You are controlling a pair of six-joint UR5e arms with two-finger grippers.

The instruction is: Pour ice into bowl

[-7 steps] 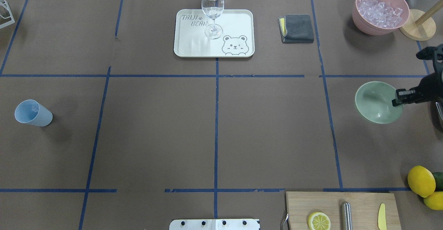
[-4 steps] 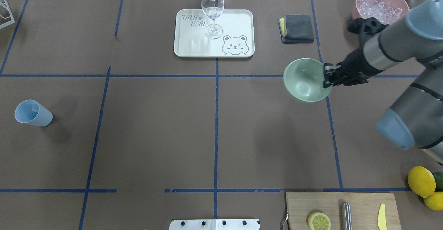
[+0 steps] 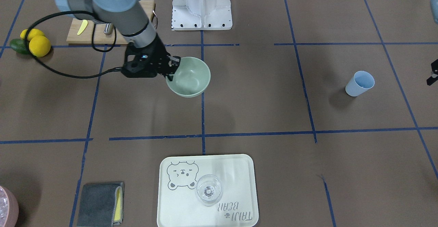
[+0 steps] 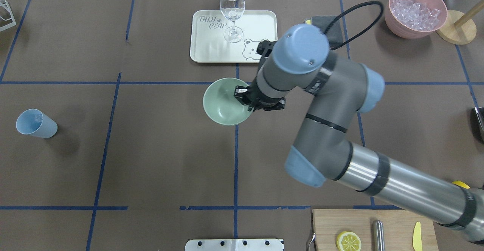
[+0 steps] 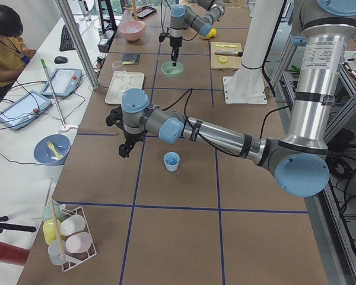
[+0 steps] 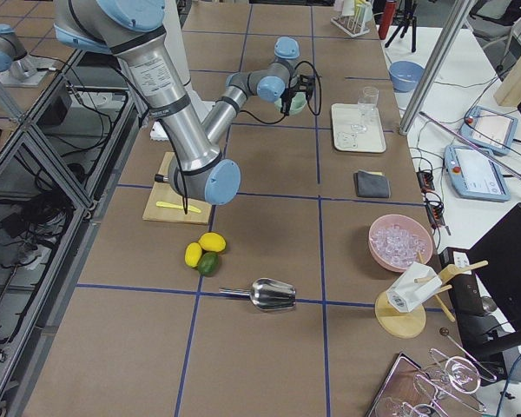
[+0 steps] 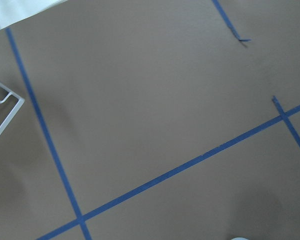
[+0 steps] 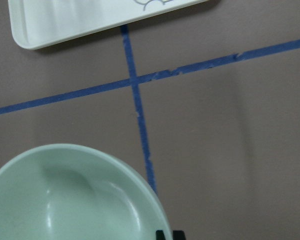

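Overhead exterior shows the right arm (image 4: 332, 103) stretched from the lower right to the middle of the counter (image 4: 159, 149). Its right claw (image 4: 244, 99) is clamped on the rim of the bowl (image 4: 223, 103), over the centre tape line just beside the tray (image 4: 211, 43) bearing a wine glass (image 4: 232, 13). The blue cup (image 4: 36, 123) holding ice (image 4: 38, 118) stands well apart. The left claw (image 5: 126, 148) hangs near it; its jaws are parted.

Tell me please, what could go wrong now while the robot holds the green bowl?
1. The right gripper pinches the bowl only at one spot of its rim, so it might tilt or slip.
2. The right arm hangs beside the tray, close to the wine glass; a careless swing could knock it over.
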